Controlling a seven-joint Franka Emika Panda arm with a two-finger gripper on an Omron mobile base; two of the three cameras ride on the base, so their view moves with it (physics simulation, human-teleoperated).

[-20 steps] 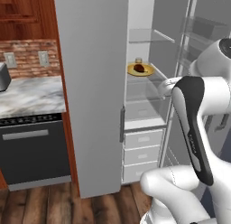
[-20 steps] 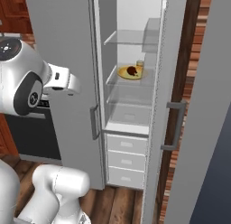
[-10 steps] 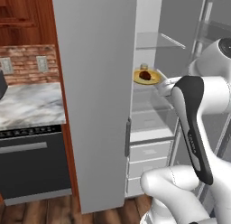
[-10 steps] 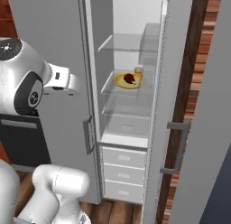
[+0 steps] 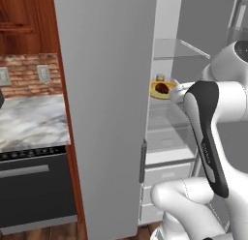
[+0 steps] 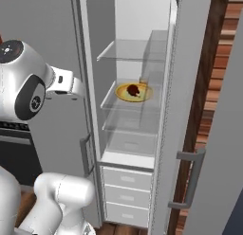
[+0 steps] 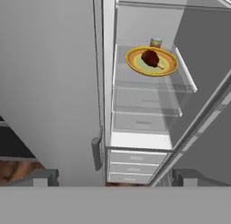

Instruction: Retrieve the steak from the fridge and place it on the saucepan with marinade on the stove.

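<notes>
Since the earlier pictures the base has been rolling closer to the fridge [image 6: 142, 21], so the whole scene is shifting and the open right-hand compartment is now looming larger; the things themselves are staying put.

The right door [image 6: 180, 111] is standing open, showing a white inside with glass shelves and drawers below. The steak [image 7: 151, 58], a small dark red-brown lump, is lying on a yellow plate [image 7: 135, 60] on the middle glass shelf [image 7: 135, 83], with a small jar [image 7: 156, 41] just behind the plate. The left door [image 5: 101, 103] is staying shut.

The white arm [image 5: 206, 132] is rising in front of the fridge with its hand held outside the compartment, well apart from the steak. The pincer [image 7: 115, 177] is looking down into the fridge from above and in front; its two dark fingertips [image 7: 43, 177] are sitting far apart at the bottom corners of the hand view, so it is spread wide and holding nothing.

The step in hand seems to be the reach for the steak. To do it well, the hand should be travelling in between the closed door's edge and the open door, under the upper glass shelf. It should be coming down over the meat itself, keeping the fingers clear of the plate rim and the jar, then closing on the lump alone. A grip catching the plate could be dragging it off the shelf.
</notes>
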